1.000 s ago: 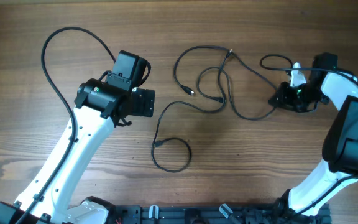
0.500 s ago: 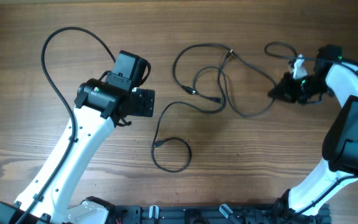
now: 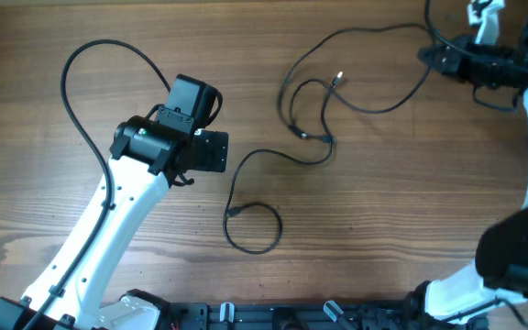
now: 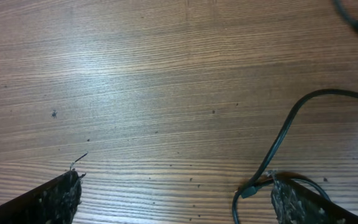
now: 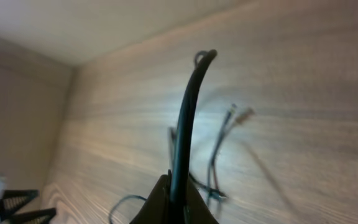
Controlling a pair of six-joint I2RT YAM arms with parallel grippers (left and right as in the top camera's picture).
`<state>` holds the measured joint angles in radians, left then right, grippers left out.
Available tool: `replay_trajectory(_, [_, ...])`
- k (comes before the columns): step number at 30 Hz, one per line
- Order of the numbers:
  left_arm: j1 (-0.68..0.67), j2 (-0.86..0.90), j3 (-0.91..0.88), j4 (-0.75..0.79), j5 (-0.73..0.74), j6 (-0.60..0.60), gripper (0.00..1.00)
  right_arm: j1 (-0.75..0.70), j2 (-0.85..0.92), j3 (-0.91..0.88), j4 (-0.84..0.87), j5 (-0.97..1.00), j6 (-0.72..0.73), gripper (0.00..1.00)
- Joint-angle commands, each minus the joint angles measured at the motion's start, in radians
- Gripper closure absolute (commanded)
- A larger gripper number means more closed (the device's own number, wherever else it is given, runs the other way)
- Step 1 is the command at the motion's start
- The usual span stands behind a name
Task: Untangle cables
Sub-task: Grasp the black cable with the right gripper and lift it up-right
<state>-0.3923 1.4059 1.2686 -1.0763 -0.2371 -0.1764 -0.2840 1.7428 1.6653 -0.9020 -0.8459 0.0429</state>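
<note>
Right gripper (image 3: 434, 57) has swung away to the far right corner of the table (image 3: 383, 229), jaws pressed together on one strand of the cables (image 3: 374, 110). The centre bunch draws out with fewer crossings, though we still see loops mid-table. Right arm is stretched long. Left gripper (image 4: 178, 204) hovers spread wide, unmoved, over bare table.

wood table (image 3: 383, 229); thin black cables (image 3: 302, 136) strewn loose on top
</note>
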Motion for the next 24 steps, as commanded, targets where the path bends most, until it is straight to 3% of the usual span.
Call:
replay_trajectory(1, [0.004,-0.014,-0.001,0.0,0.002,0.012,0.0,0.006,-0.12,0.024,0.028,-0.046,0.097,0.96])
replay_trajectory(12, [0.004,-0.014,-0.001,0.0,0.002,0.012,0.0,0.006,-0.441,0.024,0.258,-0.047,0.257,0.96])
replay_trajectory(17, [0.004,-0.014,-0.001,0.0,0.002,0.012,0.0,0.006,-0.47,0.024,0.352,-0.156,0.359,0.96])
replay_trajectory(24, [0.004,-0.014,-0.001,0.0,0.002,0.012,0.0,0.006,-0.469,0.023,0.339,-0.153,0.375,0.96])
